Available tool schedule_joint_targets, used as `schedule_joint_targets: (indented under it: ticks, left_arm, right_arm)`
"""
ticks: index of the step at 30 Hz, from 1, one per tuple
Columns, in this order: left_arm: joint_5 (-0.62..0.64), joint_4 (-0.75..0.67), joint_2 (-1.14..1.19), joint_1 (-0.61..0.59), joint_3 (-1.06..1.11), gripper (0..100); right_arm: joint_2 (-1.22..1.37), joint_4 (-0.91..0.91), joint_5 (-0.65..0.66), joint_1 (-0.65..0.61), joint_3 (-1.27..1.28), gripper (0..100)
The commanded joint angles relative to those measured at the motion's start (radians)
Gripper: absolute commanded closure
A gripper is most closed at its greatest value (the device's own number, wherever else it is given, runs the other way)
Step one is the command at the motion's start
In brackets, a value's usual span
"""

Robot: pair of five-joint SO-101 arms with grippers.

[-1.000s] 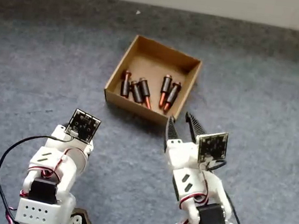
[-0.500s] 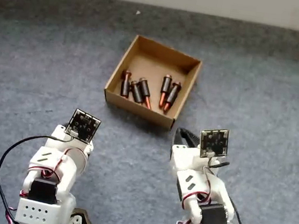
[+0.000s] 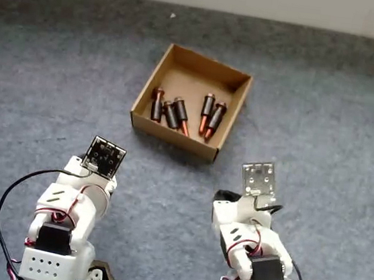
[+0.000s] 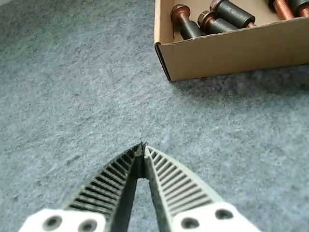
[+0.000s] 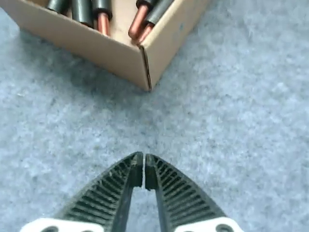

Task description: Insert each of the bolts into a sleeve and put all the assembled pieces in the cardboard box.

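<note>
The left arm point(image 3: 70, 214) sits folded at the near left of the desk point(image 3: 58, 85). The left gripper point(image 4: 142, 150) is closed on nothing, its tips meeting just above the grey surface, a little short of the box's near left corner.

The box point(image 3: 174, 136) stands mid-desk, beyond both arms, open side up. Inside lie five pieces point(image 3: 169, 114): three close together towards its left wall, two side by side towards its right. Each is a copper bolt point(image 3: 203, 124) pushed through a dark sleeve point(image 3: 208, 106), with the shank poking out of the near end on all but the two leftmost. I can see no loose bolt or sleeve on the desk around it.

The right arm point(image 3: 249, 245) is tucked back at the near right. The right gripper point(image 5: 144, 166) is also closed and empty, with only a thin slit between its tips, and points at the desk just short of the box's near right corner.

By the look of it the assembling and boxing are done, and the step in hand is parking the arms. The next move seems to call for no grasp at all. At most, both arms would settle into rest clear of the box without nudging it.
</note>
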Motion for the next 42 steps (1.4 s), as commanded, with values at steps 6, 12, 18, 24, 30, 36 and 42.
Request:
schedule_joint_targets:
  ticks: [6,12,18,24,30,36,42]
  left_arm:
    - [-0.005,0.005,-0.007,-0.001,0.019,99]
    - [-0.005,0.063,-0.007,-0.001,0.019,99]
    - [-0.005,0.253,-0.007,-0.001,0.019,99]
    - [-0.006,0.341,-0.007,-0.001,0.019,99]
    - [-0.009,0.348,-0.007,-0.005,0.019,99]
    - [-0.009,0.348,-0.007,-0.005,0.019,99]
    - [-0.009,0.348,-0.007,-0.005,0.019,99]
  right_arm:
    - [0.001,0.159,0.011,0.013,0.116,99.5]
    - [0.001,0.173,0.011,0.013,0.116,99.5]
    - [0.001,0.173,0.011,0.013,0.116,99.5]
    - [0.001,0.173,0.011,0.013,0.116,99.5]
    - [0.001,0.173,0.011,0.013,0.116,99.5]
    - [0.001,0.173,0.011,0.013,0.116,99.5]
    - [0.001,0.173,0.011,0.013,0.116,99.5]
